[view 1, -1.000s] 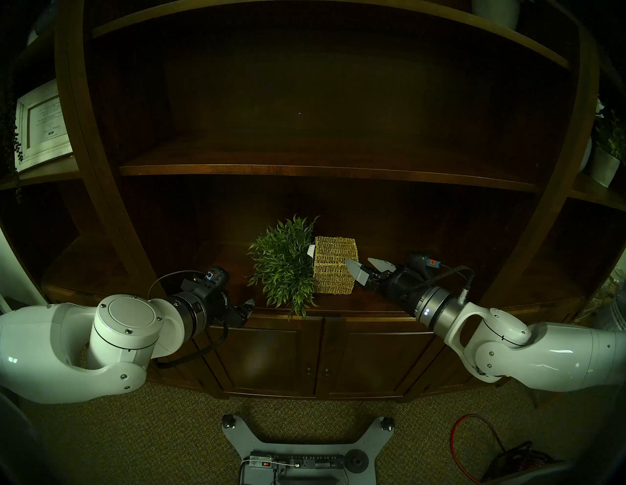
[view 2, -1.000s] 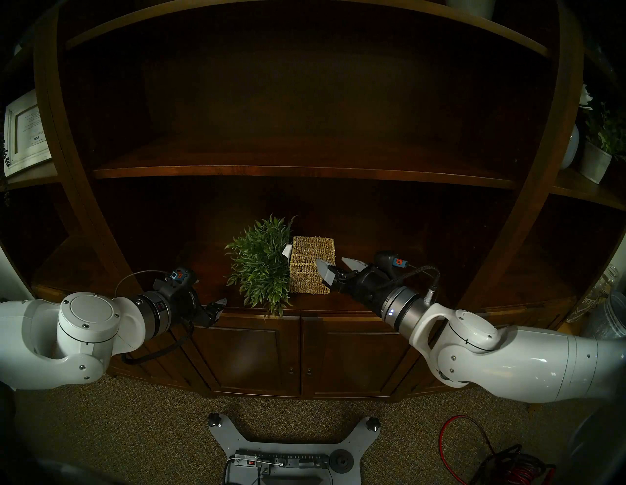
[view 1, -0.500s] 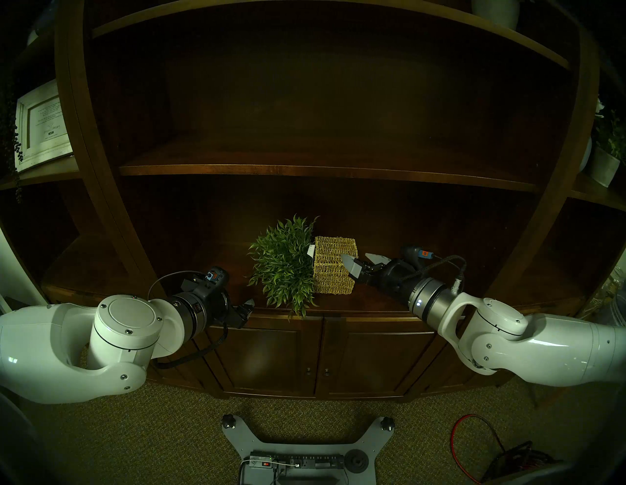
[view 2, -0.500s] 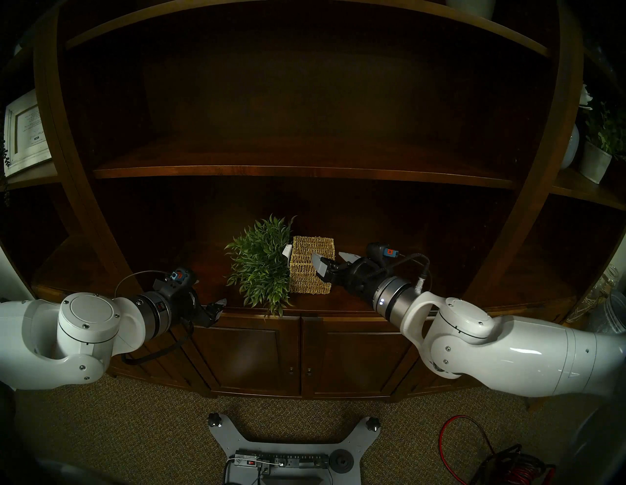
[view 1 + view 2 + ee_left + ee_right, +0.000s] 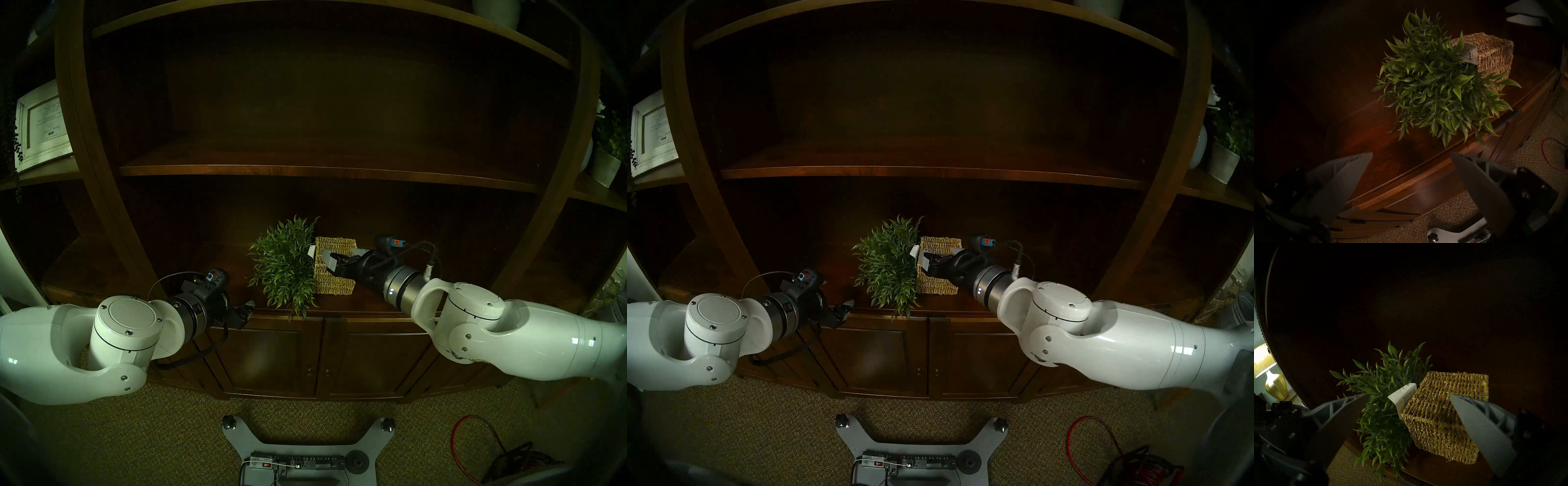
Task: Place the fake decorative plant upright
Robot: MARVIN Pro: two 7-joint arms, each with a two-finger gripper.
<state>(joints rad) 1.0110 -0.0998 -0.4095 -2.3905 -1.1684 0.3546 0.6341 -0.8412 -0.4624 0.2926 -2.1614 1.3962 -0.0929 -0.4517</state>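
- The fake decorative plant [image 5: 283, 263] is seen lying on its side on the lowest open shelf [image 5: 390, 307] of the dark wooden bookcase, near the front edge. The leaves point toward the robot's left and some droop past the shelf lip, while the woven basket [image 5: 1444, 414] lies to the right.
- The plant is judged to be light. The straw basket is expected to be fairly stiff yet rough, so little slipping is expected, though some give under pressure is likely.
- The foliage is judged soft and springy, and a poor place for a hold. The white paper tag [image 5: 1403, 398] at the basket mouth is best avoided.
- A hold across two opposite flat walls of the basket, near its middle, is judged the soundest choice.
- The right gripper [image 5: 341, 256] is seen spread wide and empty, reaching in from the right, above the basket. In the right wrist view one finger lies over the basket's upper face and the other out over the leaves; contact cannot be told.
- The right forearm is stretched toward the left, with the wrist roughly level.
- The left gripper [image 5: 1412, 171] is held parted and empty at the shelf's front edge, left of the leaves and apart from them.
- The plant is not yet upright.
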